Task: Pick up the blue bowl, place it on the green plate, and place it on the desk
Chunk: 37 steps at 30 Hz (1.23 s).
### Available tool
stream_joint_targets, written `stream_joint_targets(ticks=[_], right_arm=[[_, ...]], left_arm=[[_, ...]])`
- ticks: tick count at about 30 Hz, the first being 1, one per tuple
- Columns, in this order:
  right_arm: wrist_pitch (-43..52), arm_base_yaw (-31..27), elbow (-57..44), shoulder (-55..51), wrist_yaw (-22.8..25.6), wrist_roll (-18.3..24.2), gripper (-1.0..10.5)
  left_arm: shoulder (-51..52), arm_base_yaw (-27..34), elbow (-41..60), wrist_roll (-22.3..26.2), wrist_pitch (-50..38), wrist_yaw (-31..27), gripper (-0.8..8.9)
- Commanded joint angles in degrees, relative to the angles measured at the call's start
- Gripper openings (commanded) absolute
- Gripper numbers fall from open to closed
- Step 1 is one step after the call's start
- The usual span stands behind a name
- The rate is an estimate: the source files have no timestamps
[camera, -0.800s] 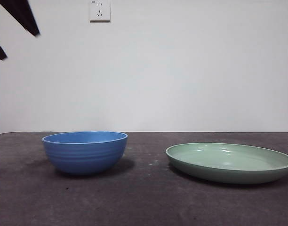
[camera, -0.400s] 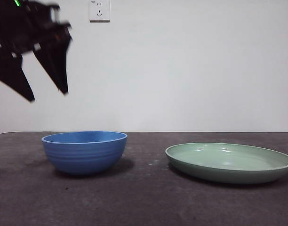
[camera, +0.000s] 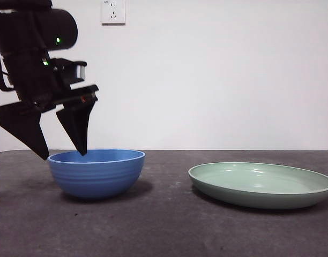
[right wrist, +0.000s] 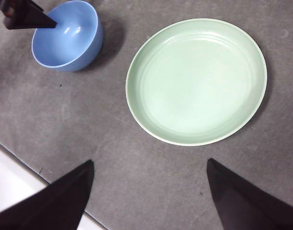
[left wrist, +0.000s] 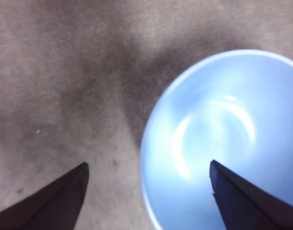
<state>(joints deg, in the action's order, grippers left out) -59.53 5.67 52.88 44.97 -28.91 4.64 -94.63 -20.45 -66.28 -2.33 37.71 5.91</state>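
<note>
two released jaws of the left gripper (camera: 65,155) straddle the rim of the blue bowl (camera: 96,173). right gripper (right wrist: 149,172) hangs released above the desk (right wrist: 113,158), near the green plate (right wrist: 196,81).

The left wrist view is blurred and its edge crops the blue bowl (left wrist: 223,143).

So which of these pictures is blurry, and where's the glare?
Left wrist view: the bowl fills the right half of the picture close up and soft, with white glare streaks inside. Front view: sharp, the bowl casting a soft shadow on the desk. Right wrist view: sharp, faint sheen on the plate.
</note>
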Motion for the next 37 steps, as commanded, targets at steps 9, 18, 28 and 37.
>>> stream_joint_targets(ticks=[9, 18, 28, 37], right_arm=[[0.8, 0.2, 1.1, 0.3, -0.2, -0.2, 3.8], [0.8, 0.2, 1.1, 0.3, 0.0, -0.1, 3.8], [0.8, 0.2, 1.1, 0.3, 0.0, -0.2, 3.8], [0.8, 0.2, 1.1, 0.3, 0.0, -0.2, 3.8]], left_arm=[[-4.3, -0.3, -1.2, -0.1, -1.1, -0.2, 2.58], [-4.3, -0.3, -1.2, -0.4, -1.4, -0.2, 0.15], [-1.7, -1.1, -3.3, -2.4, -0.9, -0.1, 0.15], [1.7, -6.4, -11.1, -4.6, 1.8, 3.1, 0.15]])
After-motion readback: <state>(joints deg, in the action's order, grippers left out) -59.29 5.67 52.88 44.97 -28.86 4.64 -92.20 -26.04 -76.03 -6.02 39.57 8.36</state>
